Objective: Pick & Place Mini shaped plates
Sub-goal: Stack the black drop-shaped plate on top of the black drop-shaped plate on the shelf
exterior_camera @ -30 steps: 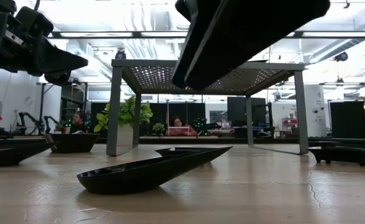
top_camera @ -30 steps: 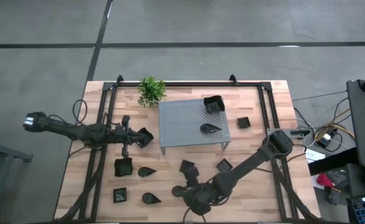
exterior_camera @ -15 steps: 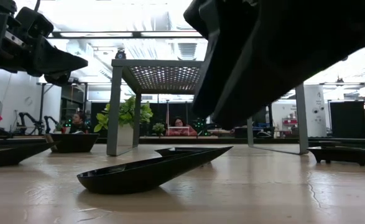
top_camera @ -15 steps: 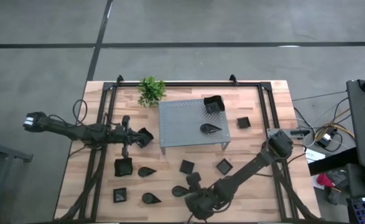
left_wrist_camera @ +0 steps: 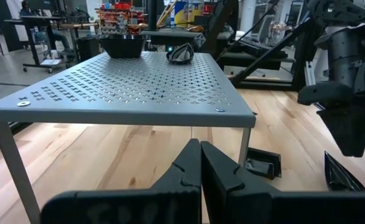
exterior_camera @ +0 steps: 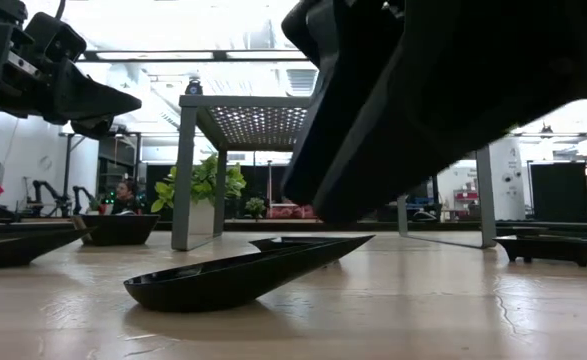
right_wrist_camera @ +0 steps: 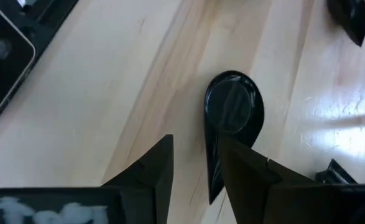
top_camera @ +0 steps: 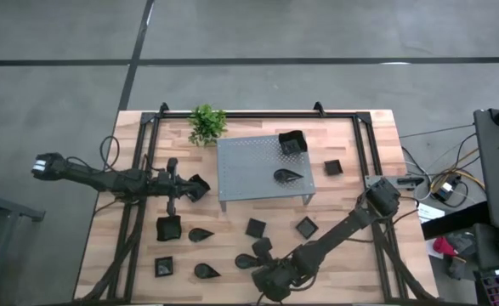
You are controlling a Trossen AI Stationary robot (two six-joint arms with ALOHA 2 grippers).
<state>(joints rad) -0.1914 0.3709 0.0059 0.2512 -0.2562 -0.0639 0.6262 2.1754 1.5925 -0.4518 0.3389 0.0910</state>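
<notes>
Our right gripper (right_wrist_camera: 194,165) slightly parted above teardrop plate (right_wrist_camera: 232,118) at near table (top_camera: 360,255) edge, our left gripper (left_wrist_camera: 201,168) closed beside stand (left_wrist_camera: 138,93).

Two dark jointed arms; left arm (top_camera: 104,177) trailing black cable; wedge-shaped black fingers (left_wrist_camera: 182,174).

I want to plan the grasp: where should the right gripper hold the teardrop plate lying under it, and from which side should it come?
Probably from straight above, at the narrow tail. The teardrop plate lies flat on the table, low and thin, so a sideways approach finds little to hold. The right gripper hangs over it, open, with the tail's rim between its fingers; closing across that rim seems the surest hold.
</notes>
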